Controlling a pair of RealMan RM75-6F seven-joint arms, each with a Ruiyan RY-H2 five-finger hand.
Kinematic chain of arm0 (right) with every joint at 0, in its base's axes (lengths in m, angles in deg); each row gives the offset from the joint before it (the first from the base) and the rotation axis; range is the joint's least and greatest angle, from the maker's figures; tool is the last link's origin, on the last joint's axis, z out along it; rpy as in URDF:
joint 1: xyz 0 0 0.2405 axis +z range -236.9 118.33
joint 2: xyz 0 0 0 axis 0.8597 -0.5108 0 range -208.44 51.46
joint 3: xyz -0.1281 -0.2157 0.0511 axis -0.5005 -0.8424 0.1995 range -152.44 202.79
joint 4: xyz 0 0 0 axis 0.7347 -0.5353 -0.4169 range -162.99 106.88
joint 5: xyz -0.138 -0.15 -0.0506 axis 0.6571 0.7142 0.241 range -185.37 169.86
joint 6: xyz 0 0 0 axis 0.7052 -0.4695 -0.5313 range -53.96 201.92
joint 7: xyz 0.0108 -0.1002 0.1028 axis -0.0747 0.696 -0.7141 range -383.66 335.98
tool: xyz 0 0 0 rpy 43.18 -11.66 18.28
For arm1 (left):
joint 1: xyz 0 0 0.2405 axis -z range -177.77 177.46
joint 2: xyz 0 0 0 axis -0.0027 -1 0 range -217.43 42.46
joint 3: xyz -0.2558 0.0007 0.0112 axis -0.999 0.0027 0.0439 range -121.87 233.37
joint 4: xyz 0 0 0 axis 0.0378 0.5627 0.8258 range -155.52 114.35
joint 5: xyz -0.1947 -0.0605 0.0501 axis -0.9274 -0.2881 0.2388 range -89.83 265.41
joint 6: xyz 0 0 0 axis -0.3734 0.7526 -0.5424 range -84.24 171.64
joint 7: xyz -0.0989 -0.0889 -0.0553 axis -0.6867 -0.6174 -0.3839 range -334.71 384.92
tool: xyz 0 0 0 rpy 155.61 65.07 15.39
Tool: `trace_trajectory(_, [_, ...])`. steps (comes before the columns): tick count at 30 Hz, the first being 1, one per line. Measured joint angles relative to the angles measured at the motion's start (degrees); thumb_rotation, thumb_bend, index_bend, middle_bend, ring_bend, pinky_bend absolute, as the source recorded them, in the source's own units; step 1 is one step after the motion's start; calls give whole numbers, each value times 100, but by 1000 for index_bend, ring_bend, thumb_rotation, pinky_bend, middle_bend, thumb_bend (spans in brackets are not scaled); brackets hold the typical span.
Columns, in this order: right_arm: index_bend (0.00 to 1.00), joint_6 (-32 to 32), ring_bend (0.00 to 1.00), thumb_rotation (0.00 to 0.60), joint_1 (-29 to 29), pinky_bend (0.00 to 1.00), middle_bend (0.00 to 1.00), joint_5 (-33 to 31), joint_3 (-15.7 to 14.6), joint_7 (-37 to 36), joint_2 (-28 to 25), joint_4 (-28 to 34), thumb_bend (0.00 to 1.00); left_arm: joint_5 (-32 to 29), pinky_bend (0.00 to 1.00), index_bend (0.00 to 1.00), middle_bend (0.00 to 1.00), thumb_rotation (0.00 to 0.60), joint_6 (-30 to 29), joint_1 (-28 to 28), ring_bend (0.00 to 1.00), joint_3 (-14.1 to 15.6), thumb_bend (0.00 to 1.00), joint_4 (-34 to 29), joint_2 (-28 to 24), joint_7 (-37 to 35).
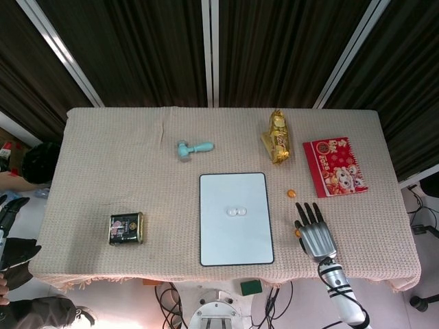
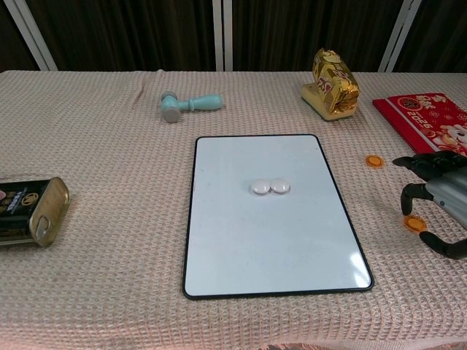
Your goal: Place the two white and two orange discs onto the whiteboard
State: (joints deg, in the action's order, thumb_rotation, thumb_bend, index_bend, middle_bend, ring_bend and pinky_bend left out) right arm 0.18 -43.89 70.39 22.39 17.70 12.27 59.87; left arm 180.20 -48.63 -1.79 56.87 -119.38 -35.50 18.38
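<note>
Two white discs (image 1: 237, 212) lie side by side in the middle of the whiteboard (image 1: 235, 243); the chest view shows them touching (image 2: 270, 187) on the whiteboard (image 2: 270, 248). One orange disc (image 2: 374, 161) lies on the cloth right of the board. The other orange disc (image 2: 414, 223) lies nearer the front, between the spread fingers and thumb of my right hand (image 2: 441, 200), which is down at the table top and holds nothing. In the head view this disc (image 1: 298, 232) peeks out at the left side of my right hand (image 1: 317, 233). My left hand (image 1: 12, 233) hangs off the table's left edge, fingers apart.
A black tin (image 2: 25, 211) lies at the left. A teal toy hammer and a gold snack bag (image 2: 334, 84) sit behind the board. A red packet (image 2: 427, 117) lies at the far right, just behind my right hand.
</note>
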Motion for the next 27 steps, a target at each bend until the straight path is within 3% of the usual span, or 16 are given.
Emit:
trace_trajectory(11, [517, -27, 0, 600, -35, 0, 0, 50, 53, -73, -38, 46, 401, -31, 118, 119, 141, 600, 8, 2, 2, -10, 100, 17, -4, -37])
trace_trajectory(18, [521, -11, 0, 600, 194, 0, 0, 414, 201, 54, 6, 352, 401, 2, 118, 118, 142, 600, 12, 7, 2, 0, 100, -9, 1, 12])
trace_trajectory(27, [532, 791, 0, 600, 939, 0, 0, 319, 636, 865, 737, 471, 422, -46, 118, 119, 142, 600, 13, 3, 2, -15, 100, 7, 0, -20])
